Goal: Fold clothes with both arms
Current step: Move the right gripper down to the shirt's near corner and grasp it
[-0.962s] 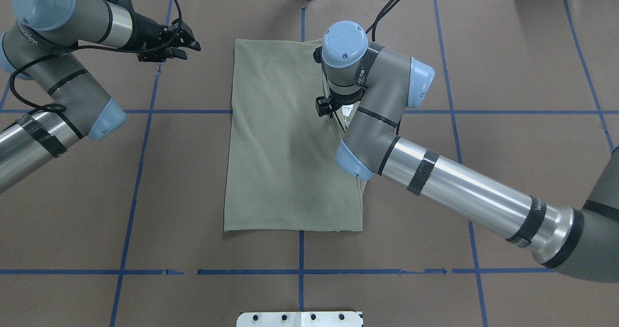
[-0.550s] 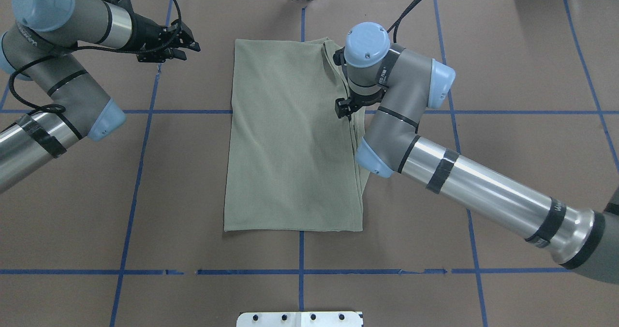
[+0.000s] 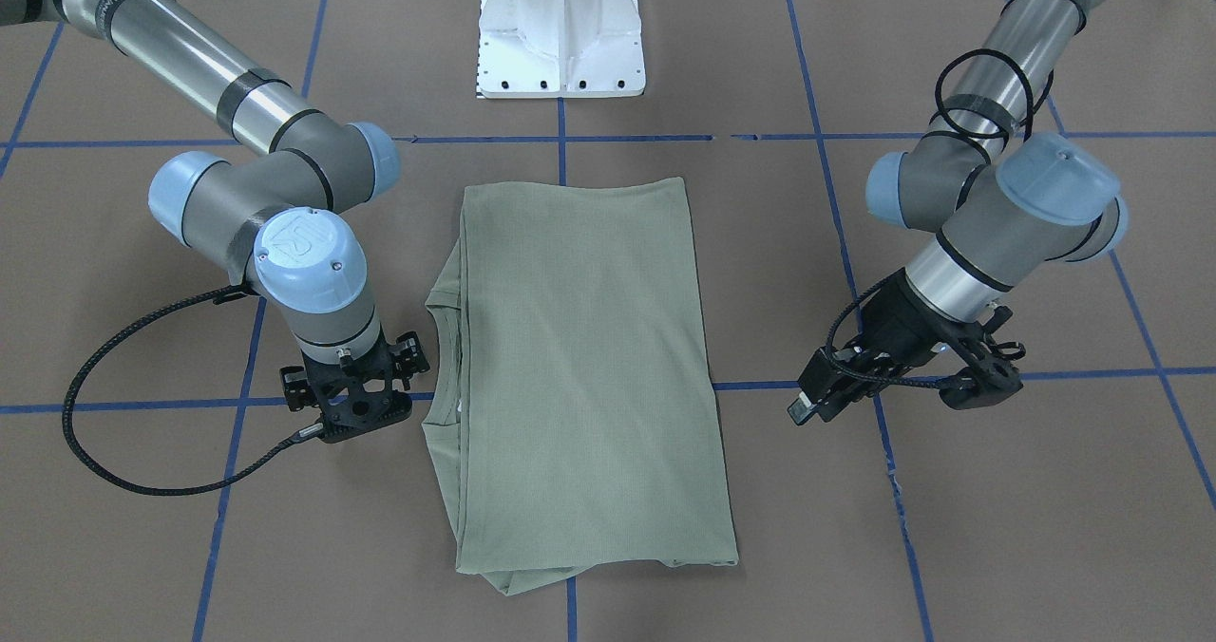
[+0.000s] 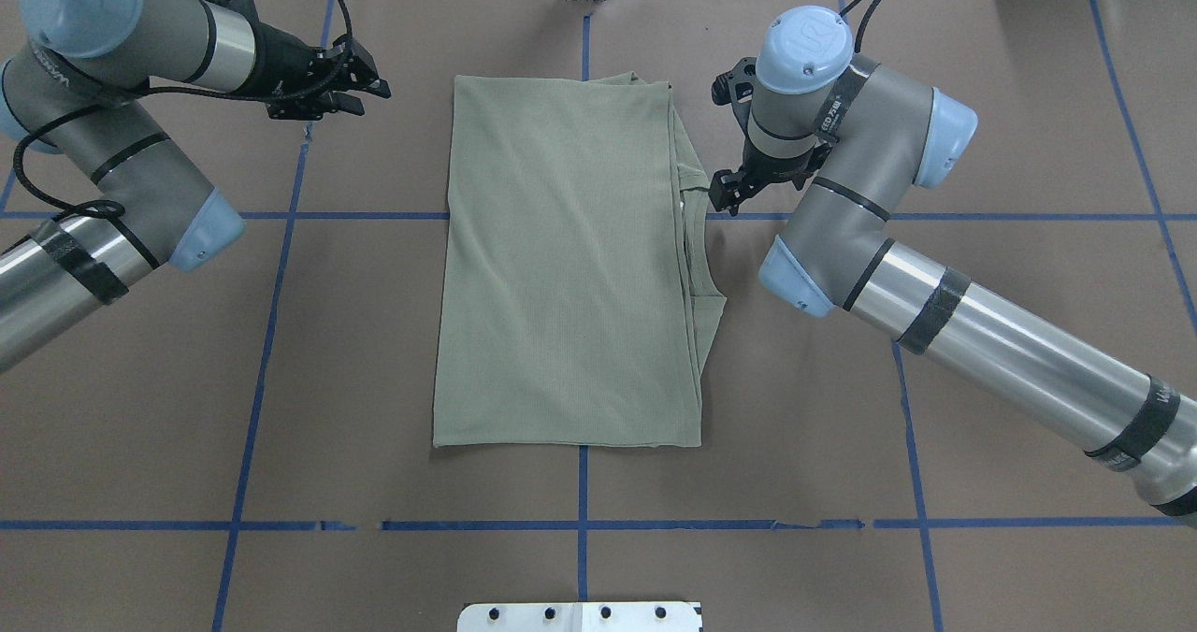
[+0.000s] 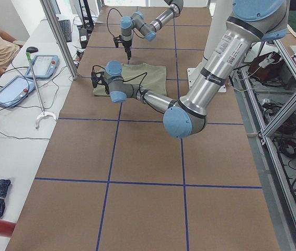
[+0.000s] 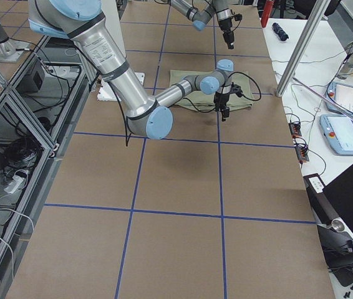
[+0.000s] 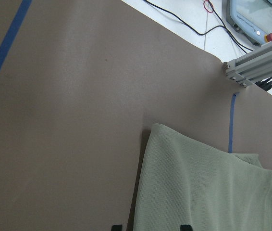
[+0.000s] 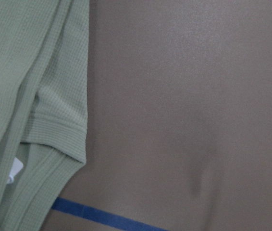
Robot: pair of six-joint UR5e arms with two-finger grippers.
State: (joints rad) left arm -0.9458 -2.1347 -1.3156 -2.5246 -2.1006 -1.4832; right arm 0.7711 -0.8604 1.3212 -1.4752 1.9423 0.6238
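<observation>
Camera across the table: my sage-green knit long-sleeved shirt (image 3: 579, 376) lies flat mid-table, folded to a long strip. My black right gripper (image 3: 352, 416) hangs just beside it, off the cloth. It is spread wide open.

Overhead: my black left gripper (image 4: 367, 94) waits away, spread and empty, likely giving room. Brown paper table (image 4: 281, 380), blue tape lines (image 4: 468, 525).

You'll see the shirt (image 4: 570, 267) is plain sage green in a fine ribbed knit, with a white tag (image 8: 13, 171) at the collar. The table (image 4: 982, 99) is brown, gridded with blue tape lines (image 4: 655, 524). The left arm (image 4: 140, 160) and right arm (image 4: 1010, 351) are grey and silver with light-blue caps and black bands. The left gripper (image 4: 369, 90) and right gripper (image 3: 353, 412) are black, and the base (image 3: 562, 34) is white.
</observation>
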